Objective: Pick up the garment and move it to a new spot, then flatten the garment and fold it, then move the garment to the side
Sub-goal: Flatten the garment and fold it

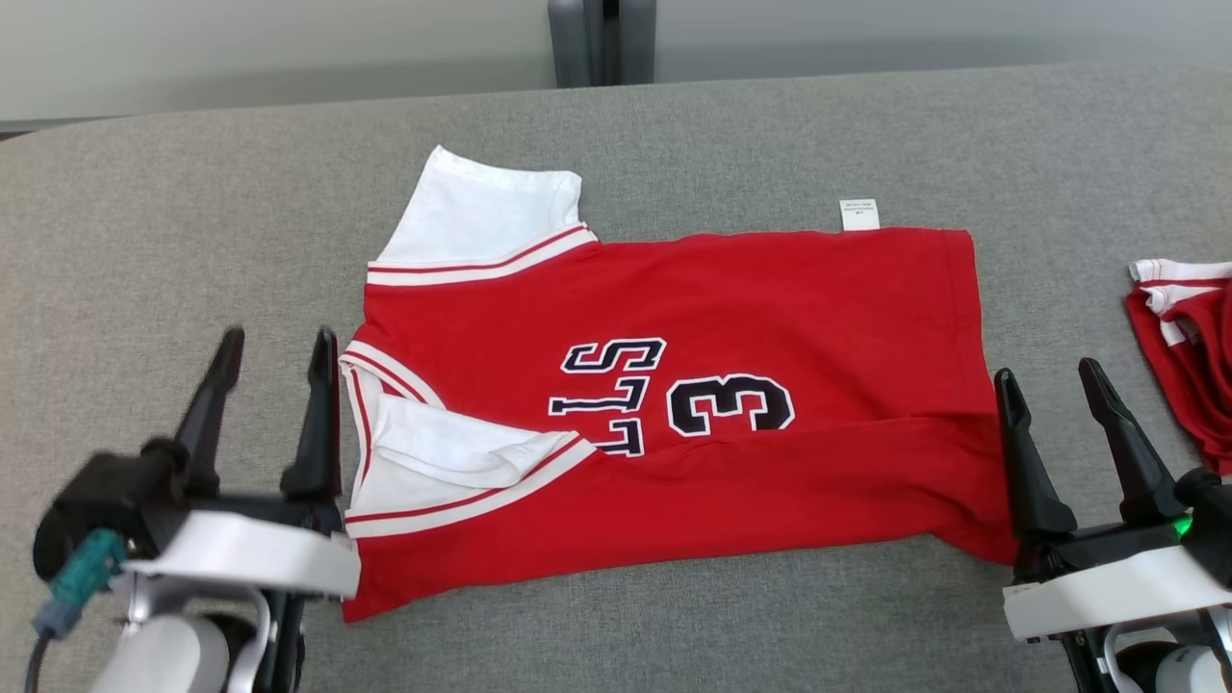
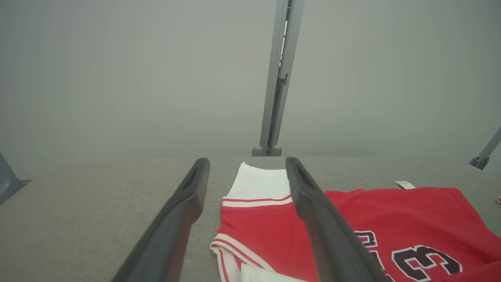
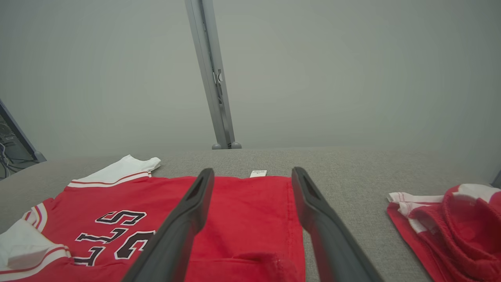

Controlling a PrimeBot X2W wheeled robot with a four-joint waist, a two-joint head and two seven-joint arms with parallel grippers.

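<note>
Our left gripper (image 1: 278,337) and right gripper (image 1: 1048,371) stand with fingers apart, empty; folding the red white-sleeved number jersey (image 1: 731,308) now, we may trap its tucked sleeve (image 1: 452,462) (creasing it).

The setting is a robot test cell in a laboratory, not a home or shop. The work surface is a wide table (image 1: 770,125) covered edge to edge in plain grey fabric. A bare, pale grey wall (image 1: 241,48) runs along the upper frame. A grey metal post (image 1: 602,38) on two rounded feet stands at top centre. A slanted metal strut (image 2: 487,150) is bolted down at the right edge of the left wrist view. Loose cables (image 3: 6,156) hang at the left edge of the right wrist view.
</note>
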